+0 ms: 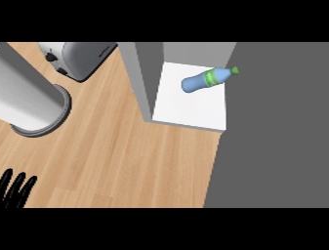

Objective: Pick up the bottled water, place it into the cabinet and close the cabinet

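Blue bottle (194, 83) has green label (211, 77); counter (124, 146) wood-grained.

Counter (138, 161) bears toaster (84, 56), cylinder (15, 93), cabinet (142, 73); bottled water (206, 79) lies on its shelf (192, 107).

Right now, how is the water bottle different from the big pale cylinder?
The bottle is blue with a green label; the cylinder is pale grey. The bottle lies on its side inside the cabinet; the cylinder stands on the counter. The cylinder looks far bigger than the bottle. Both are round-bodied.
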Robot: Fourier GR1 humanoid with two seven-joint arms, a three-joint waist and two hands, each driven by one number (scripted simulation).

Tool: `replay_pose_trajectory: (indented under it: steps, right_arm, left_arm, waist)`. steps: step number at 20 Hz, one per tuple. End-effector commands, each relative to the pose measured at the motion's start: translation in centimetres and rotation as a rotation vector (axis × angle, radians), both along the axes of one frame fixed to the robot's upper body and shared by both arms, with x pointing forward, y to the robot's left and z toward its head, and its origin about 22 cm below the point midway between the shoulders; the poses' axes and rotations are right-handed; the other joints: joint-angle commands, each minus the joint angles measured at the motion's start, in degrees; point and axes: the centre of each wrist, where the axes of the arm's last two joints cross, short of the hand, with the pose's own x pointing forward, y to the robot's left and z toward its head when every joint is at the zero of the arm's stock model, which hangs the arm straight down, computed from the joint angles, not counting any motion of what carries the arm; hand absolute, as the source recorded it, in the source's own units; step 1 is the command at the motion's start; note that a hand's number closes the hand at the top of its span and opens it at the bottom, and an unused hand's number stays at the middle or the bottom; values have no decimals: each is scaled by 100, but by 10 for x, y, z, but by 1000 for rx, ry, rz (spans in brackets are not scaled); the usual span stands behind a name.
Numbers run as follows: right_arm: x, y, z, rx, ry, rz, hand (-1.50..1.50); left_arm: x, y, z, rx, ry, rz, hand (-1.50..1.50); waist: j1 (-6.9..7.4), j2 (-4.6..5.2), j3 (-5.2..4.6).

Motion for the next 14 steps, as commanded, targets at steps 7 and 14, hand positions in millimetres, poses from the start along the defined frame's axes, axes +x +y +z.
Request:
replay_pose_trajectory:
  steps: [7, 14]
  right_arm:
    - [13, 26, 4, -105, 15, 117, 150]
    - [27, 29, -2, -55, 66, 29, 150]
  left_arm:
    - [8, 23, 9, 23, -27, -21, -150]
    - [10, 30, 18, 31, -49, -43, -150]
  waist:
    - [190, 82, -37]
    - [314, 154, -32]
